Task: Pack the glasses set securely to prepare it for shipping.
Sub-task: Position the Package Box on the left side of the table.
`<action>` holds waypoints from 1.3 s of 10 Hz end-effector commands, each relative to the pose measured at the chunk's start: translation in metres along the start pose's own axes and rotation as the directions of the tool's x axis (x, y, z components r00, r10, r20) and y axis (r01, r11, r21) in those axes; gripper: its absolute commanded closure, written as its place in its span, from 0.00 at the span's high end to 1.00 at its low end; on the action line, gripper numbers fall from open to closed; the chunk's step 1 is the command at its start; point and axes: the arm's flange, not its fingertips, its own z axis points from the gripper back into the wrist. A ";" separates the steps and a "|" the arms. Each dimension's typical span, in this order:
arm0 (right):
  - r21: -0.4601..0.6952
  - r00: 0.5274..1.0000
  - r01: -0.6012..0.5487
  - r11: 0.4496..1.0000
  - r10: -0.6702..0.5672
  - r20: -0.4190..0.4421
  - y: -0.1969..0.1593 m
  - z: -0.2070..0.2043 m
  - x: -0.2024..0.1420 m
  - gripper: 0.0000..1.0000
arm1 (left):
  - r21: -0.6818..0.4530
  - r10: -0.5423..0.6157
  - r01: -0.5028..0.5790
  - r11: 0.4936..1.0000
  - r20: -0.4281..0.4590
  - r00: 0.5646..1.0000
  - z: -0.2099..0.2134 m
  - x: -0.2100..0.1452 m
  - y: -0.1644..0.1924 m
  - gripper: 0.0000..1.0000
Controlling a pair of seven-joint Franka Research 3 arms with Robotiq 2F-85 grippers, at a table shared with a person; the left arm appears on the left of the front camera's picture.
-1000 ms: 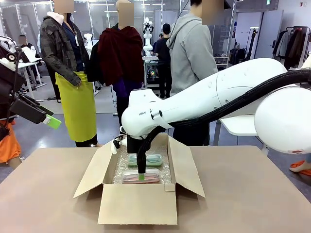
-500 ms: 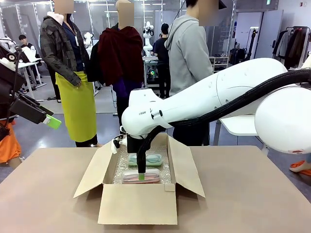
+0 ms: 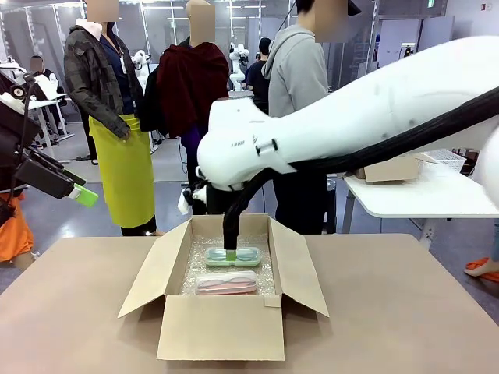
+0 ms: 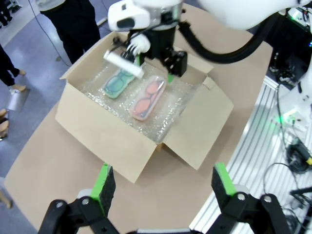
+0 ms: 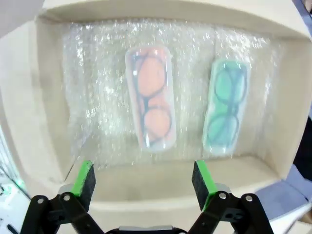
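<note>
Two translucent glasses cases, a mint green case (image 3: 234, 256) and a pinkish case (image 3: 227, 284), lie side by side on bubble wrap (image 5: 102, 97) in the open cardboard box (image 3: 222, 331) on the desk (image 3: 405, 312). Right jaws hang spread above them; left jaws, also spread, hover well apart from the box.

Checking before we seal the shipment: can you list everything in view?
cardboard box: one, brown, flaps open, mid-table
bubble wrap: one layer, clear, lining the box floor
mint green glasses case: one, in the box, on the wrap
pinkish glasses case: one, clear, beside the mint one, apart
table: one, tan, under the box
person: one, grey hoodie, far side
left jaws: open, black, green pads, raised at the table's left
right jaws: open, above the box
</note>
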 end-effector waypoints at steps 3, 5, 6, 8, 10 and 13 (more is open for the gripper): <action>-0.051 0.978 0.198 0.979 -0.194 0.074 0.037 0.032 -0.082 1.00 | -0.004 -0.004 0.004 1.000 0.005 1.000 0.001 -0.001 0.000 1.00; -0.079 0.947 0.288 0.954 -0.271 0.172 0.056 0.045 -0.127 1.00 | -0.004 -0.004 0.004 1.000 0.005 1.000 0.001 -0.001 0.000 1.00; -0.100 0.926 0.336 0.937 -0.308 0.219 0.070 0.051 -0.149 1.00 | -0.004 -0.004 0.004 1.000 0.005 1.000 0.001 -0.001 0.000 1.00; -0.119 0.871 0.423 0.898 -0.366 0.328 0.092 0.055 -0.193 1.00 | -0.004 -0.004 0.004 1.000 0.005 1.000 0.001 -0.001 0.000 1.00; -0.127 0.800 0.528 0.840 -0.442 0.405 0.122 0.053 -0.239 1.00 | -0.004 -0.004 0.004 1.000 0.005 1.000 0.001 -0.001 0.000 1.00; -0.119 0.708 0.642 0.757 -0.526 0.471 0.158 0.052 -0.288 1.00 | 0.000 0.000 0.000 1.000 0.000 1.000 0.000 0.000 0.000 1.00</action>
